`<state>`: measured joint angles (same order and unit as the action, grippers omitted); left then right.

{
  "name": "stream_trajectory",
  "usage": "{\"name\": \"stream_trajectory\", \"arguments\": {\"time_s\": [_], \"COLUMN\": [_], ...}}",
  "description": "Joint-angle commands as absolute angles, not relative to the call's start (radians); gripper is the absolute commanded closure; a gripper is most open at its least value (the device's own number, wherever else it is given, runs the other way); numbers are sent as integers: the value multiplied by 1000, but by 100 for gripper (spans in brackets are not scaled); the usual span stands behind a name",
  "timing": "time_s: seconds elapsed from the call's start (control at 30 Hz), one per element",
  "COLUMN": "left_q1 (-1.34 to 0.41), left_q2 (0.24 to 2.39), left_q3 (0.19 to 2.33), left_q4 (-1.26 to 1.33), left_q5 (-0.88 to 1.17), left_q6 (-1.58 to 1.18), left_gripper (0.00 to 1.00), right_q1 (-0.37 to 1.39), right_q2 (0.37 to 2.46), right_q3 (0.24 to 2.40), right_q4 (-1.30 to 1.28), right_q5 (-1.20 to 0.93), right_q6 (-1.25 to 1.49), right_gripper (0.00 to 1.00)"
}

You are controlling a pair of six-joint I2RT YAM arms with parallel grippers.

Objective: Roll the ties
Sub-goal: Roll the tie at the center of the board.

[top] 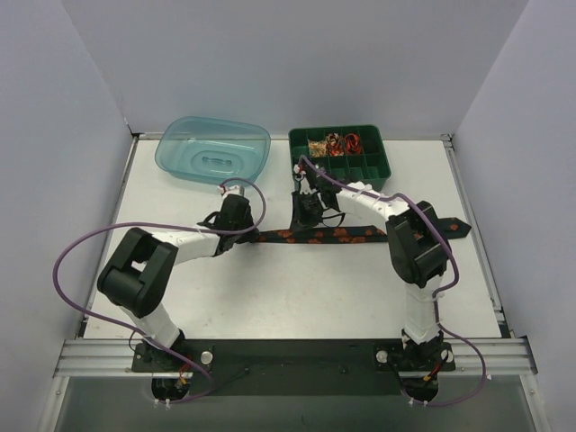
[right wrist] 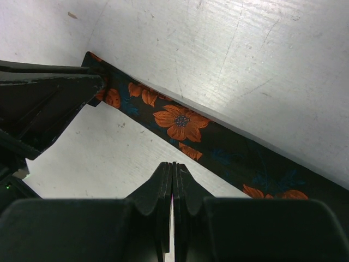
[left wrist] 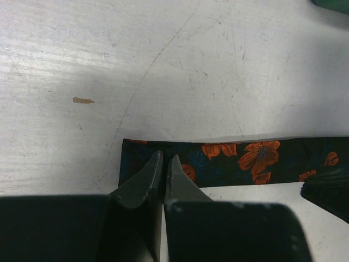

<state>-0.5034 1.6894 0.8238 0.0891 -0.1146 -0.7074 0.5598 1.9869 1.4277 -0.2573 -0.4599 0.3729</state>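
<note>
One tie (top: 333, 237), black with orange flowers, lies flat and straight across the table, its pointed end at the right. My left gripper (top: 236, 216) is shut with only a thin slit between its fingers. Its tips (left wrist: 166, 158) sit over the tie's squared left end (left wrist: 256, 161), and nothing shows pinched between them. My right gripper (top: 308, 211) hovers over the tie a little right of the left gripper. In the right wrist view it is shut and empty (right wrist: 173, 165), just short of the tie's near edge (right wrist: 180, 123). Rolled ties (top: 333, 142) lie in the green box.
A green compartment box (top: 369, 169) stands at the back centre-right. A clear blue tub (top: 213, 149) lies at the back left. Purple cables (top: 67, 261) loop off both arms. Grey walls enclose the table on three sides.
</note>
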Motion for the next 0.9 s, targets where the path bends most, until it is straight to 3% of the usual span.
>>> {"name": "stream_trajectory", "arguments": {"time_s": [0.0,0.03,0.07,0.17,0.27,0.47,0.87], "left_q1": [-511,-512,-515,-522,-525,-538,-597], "left_q2": [1695,1692,1686,1681,1693,1695,1730], "left_q3": [781,772,756,747,738,715,727], "left_q4": [193,205,215,230,255,287,235], "left_q5": [-97,-97,-101,-113,-110,-130,-255], "left_q6": [-750,-753,-761,-764,-768,-775,-782], "left_gripper": [76,63,59,51,49,51,68], "right_q1": [568,571,571,572,571,571,571], "right_q2": [2025,2029,2032,2042,2045,2043,2051], "right_q3": [1417,1419,1422,1424,1424,1417,1416], "right_q4": [-259,-259,-259,-261,-261,-261,-262], "right_q5": [-454,-448,-446,-446,-442,-436,-436], "right_q6": [376,376,376,374,376,373,373], "right_gripper": [100,100,100,100,100,100,100]}}
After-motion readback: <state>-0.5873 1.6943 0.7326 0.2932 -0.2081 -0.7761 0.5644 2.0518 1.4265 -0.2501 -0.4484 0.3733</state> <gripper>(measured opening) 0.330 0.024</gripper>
